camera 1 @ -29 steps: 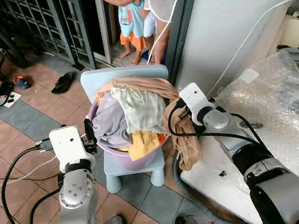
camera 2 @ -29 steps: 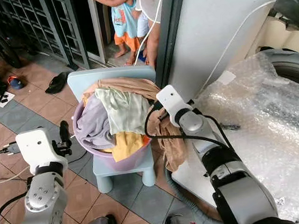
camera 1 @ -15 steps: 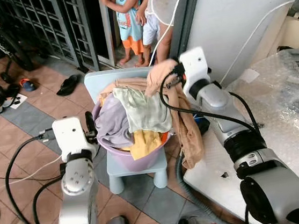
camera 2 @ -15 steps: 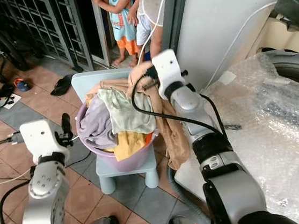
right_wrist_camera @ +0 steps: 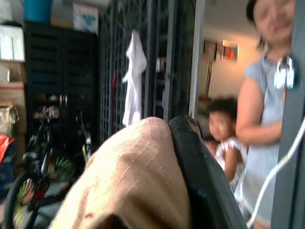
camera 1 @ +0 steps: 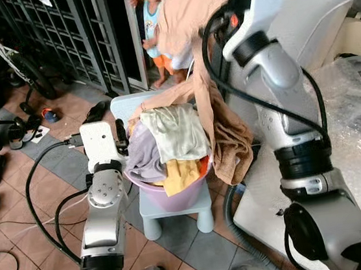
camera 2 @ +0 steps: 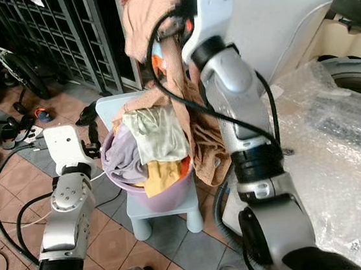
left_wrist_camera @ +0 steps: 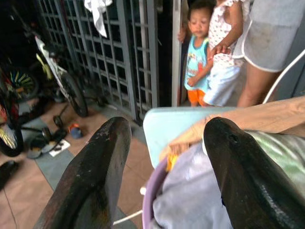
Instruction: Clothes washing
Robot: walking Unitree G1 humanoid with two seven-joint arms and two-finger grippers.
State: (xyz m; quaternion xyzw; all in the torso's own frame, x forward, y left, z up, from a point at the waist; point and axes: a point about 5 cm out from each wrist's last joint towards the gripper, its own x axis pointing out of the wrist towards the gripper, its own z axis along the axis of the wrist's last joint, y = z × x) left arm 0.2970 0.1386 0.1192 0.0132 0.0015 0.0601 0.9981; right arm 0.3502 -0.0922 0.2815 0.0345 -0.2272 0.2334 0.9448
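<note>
My right gripper point(right_wrist_camera: 157, 157) is clamped on a tan garment point(camera 1: 222, 127) and raised high above the purple laundry basin point(camera 1: 174, 197). In the right wrist view the cloth drapes over one black finger point(right_wrist_camera: 200, 167). The garment's lower end hangs down to the basin's right edge, and one fold trails back over the clothes heap. My left gripper point(left_wrist_camera: 162, 167) hovers at the basin's left rim with its fingers spread wide and holding nothing.

Procedure for this step:
1. Keep lifting until the trailing fold leaves the heap. Otherwise I judge it may drag the pale green shirt point(camera 1: 180, 132) out.
2. Keep the grip firm, since the cloth is limp and hangs long.
3. Swing right toward the bubble-wrapped washing machine point(camera 1: 339, 149) only once the hem clears the basin rim and the small blue chair point(camera 1: 176, 210).
4. Mind the cables on my right arm.

Compared with one second ago, the right gripper has risen from basin level to well above it, drawing the garment upward. The camera has shifted too.
</note>
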